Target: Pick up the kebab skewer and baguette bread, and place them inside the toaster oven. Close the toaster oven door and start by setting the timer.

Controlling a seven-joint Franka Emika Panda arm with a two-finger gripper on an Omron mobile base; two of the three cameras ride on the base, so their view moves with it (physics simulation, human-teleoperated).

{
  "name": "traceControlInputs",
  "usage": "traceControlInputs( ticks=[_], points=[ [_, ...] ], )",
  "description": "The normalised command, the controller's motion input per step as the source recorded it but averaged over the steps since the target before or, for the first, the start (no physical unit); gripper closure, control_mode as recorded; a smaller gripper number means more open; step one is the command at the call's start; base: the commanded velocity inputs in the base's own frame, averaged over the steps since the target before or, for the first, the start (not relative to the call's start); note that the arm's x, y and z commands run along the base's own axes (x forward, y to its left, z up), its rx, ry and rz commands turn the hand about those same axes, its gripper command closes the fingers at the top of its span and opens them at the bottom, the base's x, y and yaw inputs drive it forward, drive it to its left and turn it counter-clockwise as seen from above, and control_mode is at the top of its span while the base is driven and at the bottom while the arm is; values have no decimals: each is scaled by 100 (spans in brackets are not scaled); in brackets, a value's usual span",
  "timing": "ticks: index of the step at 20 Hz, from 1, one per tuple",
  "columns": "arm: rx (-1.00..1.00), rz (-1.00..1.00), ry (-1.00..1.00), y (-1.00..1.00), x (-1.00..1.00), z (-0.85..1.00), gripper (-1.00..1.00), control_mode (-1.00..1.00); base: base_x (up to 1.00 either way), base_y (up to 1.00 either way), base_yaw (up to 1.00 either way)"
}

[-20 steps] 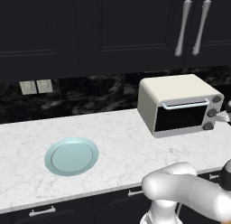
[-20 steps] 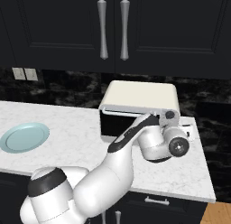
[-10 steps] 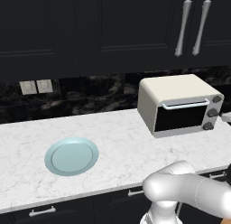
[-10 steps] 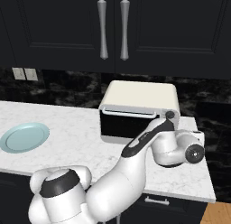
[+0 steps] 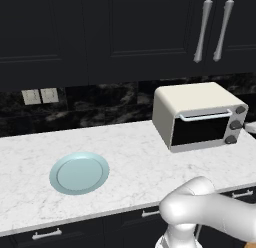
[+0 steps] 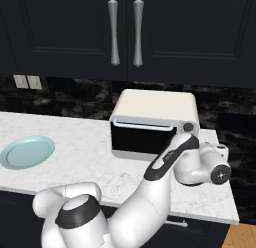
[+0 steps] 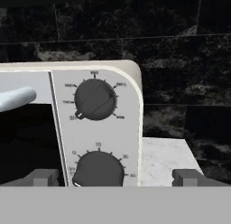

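1. Toaster oven (image 5: 200, 117) sitting on the white marble counter (image 5: 135, 167), near its right end, long side running along the dark wall, door (image 5: 197, 131) shut and facing out into the room.
2. Three dark knobs (image 7: 94, 99) stacked on its right panel.
3. Gripper (image 7: 115, 177) spread wide, holding nothing, hovering in front of the middle knob.
4. One pale blue plate (image 5: 79, 173) well off to the left; black cabinets above.

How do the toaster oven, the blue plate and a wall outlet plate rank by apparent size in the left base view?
1. toaster oven
2. blue plate, though it sits nearer the camera
3. wall outlet plate, farthest back
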Motion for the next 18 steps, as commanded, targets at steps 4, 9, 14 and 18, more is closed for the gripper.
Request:
traceControlInputs(
  ticks=[4,9,14,18],
  points=[
    [5,0,-14,0,0,-4,-100,-100,0,0,0],
    [6,0,-13,0,0,-15,-100,-100,0,0,0],
    [19,-3,-3,1,2,-13,-100,-100,0,0,0],
    [11,-9,-4,11,3,-26,-100,-100,0,0,0]
  ],
)
